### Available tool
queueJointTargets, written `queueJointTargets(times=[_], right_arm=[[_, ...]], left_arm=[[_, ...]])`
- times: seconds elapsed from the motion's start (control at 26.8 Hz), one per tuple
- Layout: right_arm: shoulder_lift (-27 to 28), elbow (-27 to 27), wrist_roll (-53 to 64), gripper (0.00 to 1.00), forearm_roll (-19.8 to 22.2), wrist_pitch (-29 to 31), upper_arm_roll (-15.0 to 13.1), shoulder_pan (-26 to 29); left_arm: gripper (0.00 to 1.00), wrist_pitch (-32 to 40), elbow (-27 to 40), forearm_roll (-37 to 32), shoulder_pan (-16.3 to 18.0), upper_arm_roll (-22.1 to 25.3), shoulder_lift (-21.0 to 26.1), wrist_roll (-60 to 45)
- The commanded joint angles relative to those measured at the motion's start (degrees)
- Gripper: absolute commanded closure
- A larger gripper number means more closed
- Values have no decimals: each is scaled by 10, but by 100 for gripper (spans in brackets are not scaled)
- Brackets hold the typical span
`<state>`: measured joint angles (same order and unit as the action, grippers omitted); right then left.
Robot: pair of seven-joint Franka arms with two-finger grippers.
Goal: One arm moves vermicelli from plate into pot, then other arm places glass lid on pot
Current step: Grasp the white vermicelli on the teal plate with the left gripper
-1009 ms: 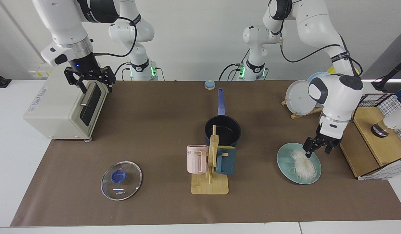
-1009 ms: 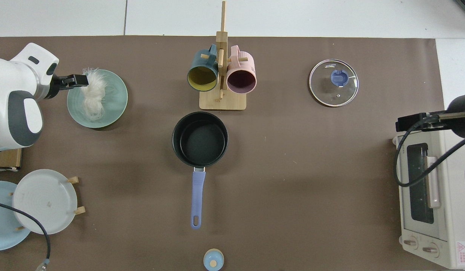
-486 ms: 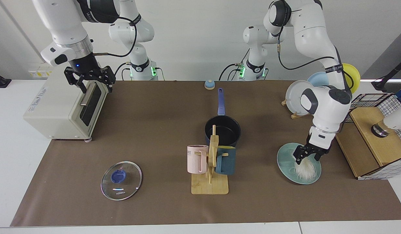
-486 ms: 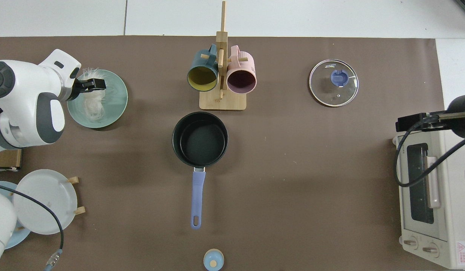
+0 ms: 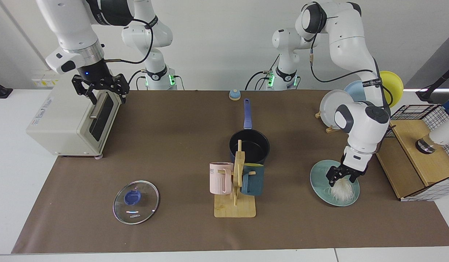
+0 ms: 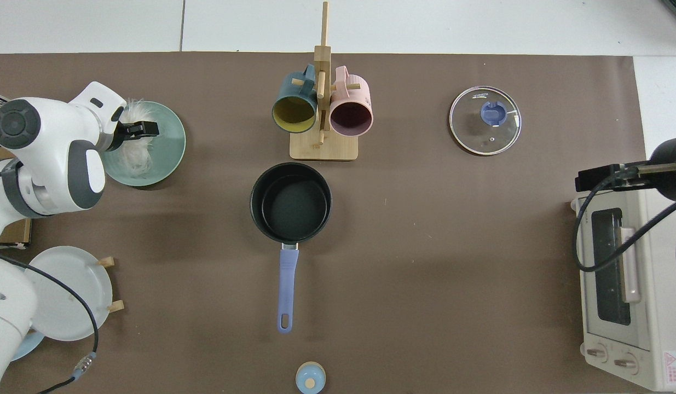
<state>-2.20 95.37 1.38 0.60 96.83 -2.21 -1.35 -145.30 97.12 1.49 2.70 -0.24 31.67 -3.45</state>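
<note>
The white vermicelli (image 5: 341, 191) (image 6: 135, 156) lies on the teal plate (image 5: 319, 178) (image 6: 171, 145) at the facing view's right. My left gripper (image 5: 341, 179) (image 6: 143, 129) is lowered onto the bundle, open, with its fingers on either side of the top threads. At the table's middle stands the dark pot (image 5: 249, 147) (image 6: 291, 202) with nothing in it, its blue handle pointing toward the arm bases. The glass lid (image 5: 135, 202) (image 6: 485, 120) lies flat near the front left. My right gripper (image 5: 100, 91) (image 6: 606, 178), black and open, waits above the toaster oven.
A wooden mug rack (image 5: 235, 182) with a pink and a teal mug stands just in front of the pot. The toaster oven (image 5: 71, 116) sits at far left. A plate rack (image 5: 340, 105) and a wooden box with a wire basket (image 5: 417, 160) crowd the right side.
My left arm has swung in over the plate and lowered, bringing its gripper down into the vermicelli. The right arm, pot and lid have stayed put.
</note>
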Motion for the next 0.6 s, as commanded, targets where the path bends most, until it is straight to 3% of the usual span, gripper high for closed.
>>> queueJointTargets(times=[0.0,0.07,0.15,0.45,0.49,0.56], right_arm=[[-3,2,-2,0,-7,4,3,2],[-3,2,-10,0,-9,6,5,0],[-3,2,-9,0,-8,18,6,0],[26,-33,-8,0,4,3,5,5],[40,-45,-8,0,3,-8,5,3],[82,-95,-9,0,4,-23,6,1]], left_arm=[[1,-17,-18,4,3,-9,18,-22],[4,-17,-18,4,2,-9,18,-24],[14,-17,-20,4,5,-9,19,-23],[93,14,-48,3,6,-13,20,-24],[100,29,-58,1,6,-13,19,-24],[100,63,-79,1,6,-13,18,-25]])
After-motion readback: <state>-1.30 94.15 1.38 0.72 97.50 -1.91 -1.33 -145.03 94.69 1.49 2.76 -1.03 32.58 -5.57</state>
